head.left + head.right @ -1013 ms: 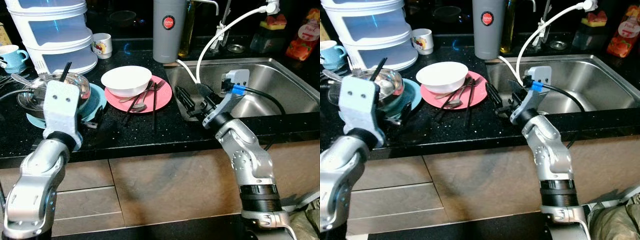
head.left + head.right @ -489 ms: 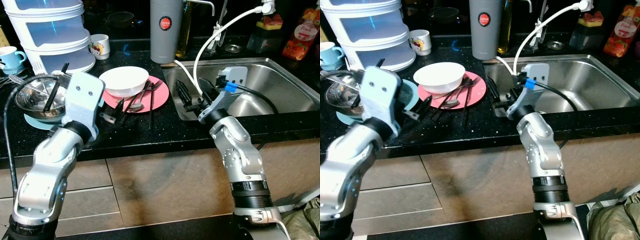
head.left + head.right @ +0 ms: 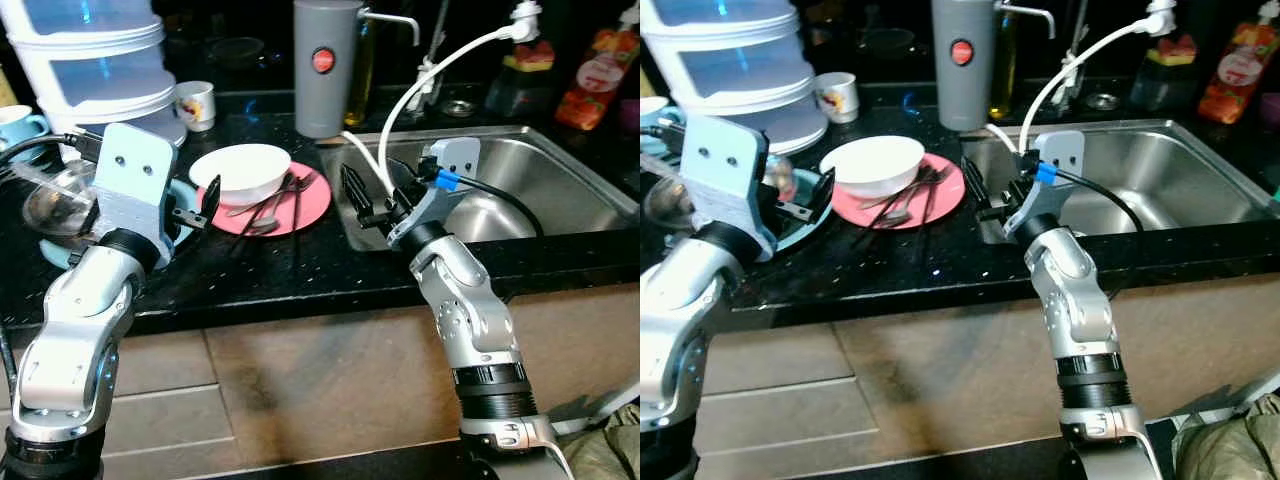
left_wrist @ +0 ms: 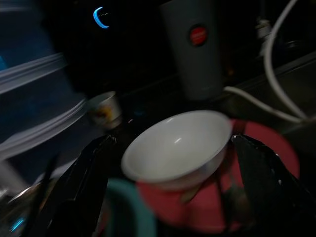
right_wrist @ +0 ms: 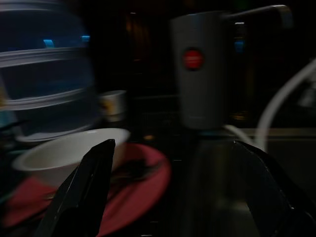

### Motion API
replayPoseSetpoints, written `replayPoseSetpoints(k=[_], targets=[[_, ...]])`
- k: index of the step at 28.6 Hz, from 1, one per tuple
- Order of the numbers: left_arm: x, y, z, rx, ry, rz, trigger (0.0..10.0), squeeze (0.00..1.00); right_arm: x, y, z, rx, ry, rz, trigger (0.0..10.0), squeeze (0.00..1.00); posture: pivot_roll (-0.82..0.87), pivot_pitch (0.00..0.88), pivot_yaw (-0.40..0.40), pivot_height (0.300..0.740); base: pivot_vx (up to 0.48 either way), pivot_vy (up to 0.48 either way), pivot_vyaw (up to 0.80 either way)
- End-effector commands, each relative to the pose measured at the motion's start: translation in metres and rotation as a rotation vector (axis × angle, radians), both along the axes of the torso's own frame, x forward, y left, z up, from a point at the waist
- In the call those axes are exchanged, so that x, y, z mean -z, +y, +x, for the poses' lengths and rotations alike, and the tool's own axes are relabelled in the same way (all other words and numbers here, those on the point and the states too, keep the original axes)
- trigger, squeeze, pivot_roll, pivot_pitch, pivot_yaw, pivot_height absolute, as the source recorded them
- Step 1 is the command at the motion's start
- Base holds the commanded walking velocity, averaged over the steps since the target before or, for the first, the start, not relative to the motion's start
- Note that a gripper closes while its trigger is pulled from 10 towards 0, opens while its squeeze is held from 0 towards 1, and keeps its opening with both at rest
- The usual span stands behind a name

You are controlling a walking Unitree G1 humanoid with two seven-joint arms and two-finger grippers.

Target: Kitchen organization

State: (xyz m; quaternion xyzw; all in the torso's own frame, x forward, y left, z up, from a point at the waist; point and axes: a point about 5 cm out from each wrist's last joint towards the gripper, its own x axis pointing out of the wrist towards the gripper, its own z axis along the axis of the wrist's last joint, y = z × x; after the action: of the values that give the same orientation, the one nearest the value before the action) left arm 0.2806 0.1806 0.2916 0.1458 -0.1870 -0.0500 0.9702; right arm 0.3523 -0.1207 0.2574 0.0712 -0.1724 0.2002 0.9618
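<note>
A white bowl (image 3: 240, 168) sits on a pink plate (image 3: 308, 207) on the black counter, with several pieces of cutlery (image 3: 272, 196) lying beside it on the plate. My left gripper (image 3: 203, 204) hovers open just left of the bowl and points at it. In the left wrist view the bowl (image 4: 177, 145) lies between the two spread fingers (image 4: 86, 182). My right gripper (image 3: 372, 190) is open over the left rim of the steel sink (image 3: 560, 170), with nothing between its fingers.
A steel bowl (image 3: 48, 203) with utensils rests on a teal plate behind my left wrist. Stacked white containers (image 3: 95, 60), a mug (image 3: 195, 100), a blue cup (image 3: 20, 125) and a grey flask (image 3: 322, 65) stand at the back. A white hose (image 3: 420, 80) arcs into the sink.
My left gripper has risen from the counter by the teal plate and come closer to the white bowl. The camera has shifted slightly. The right arm has barely moved.
</note>
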Motion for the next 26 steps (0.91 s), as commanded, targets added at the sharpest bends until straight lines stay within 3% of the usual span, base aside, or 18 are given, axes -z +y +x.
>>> replayPoseSetpoints(k=[1,12,26], targets=[[0.003,0.001,0.001,-0.010,0.006,0.009,10.0,0.00,0.005,0.001,0.000,0.001,0.013,-0.009,10.0,0.00,0.05,0.058,-0.017,0.740,0.480,0.000,0.00],[0.004,0.001,0.000,-0.011,0.013,0.009,10.0,0.00,0.006,0.001,0.001,0.006,0.014,-0.015,10.0,0.00,0.05,0.066,-0.018,0.740,0.435,0.000,0.00],[0.009,-0.011,-0.001,0.017,0.023,0.005,10.0,0.00,0.008,-0.003,0.003,0.015,0.025,-0.021,10.0,0.00,0.05,0.083,-0.021,0.740,0.000,0.000,0.00]])
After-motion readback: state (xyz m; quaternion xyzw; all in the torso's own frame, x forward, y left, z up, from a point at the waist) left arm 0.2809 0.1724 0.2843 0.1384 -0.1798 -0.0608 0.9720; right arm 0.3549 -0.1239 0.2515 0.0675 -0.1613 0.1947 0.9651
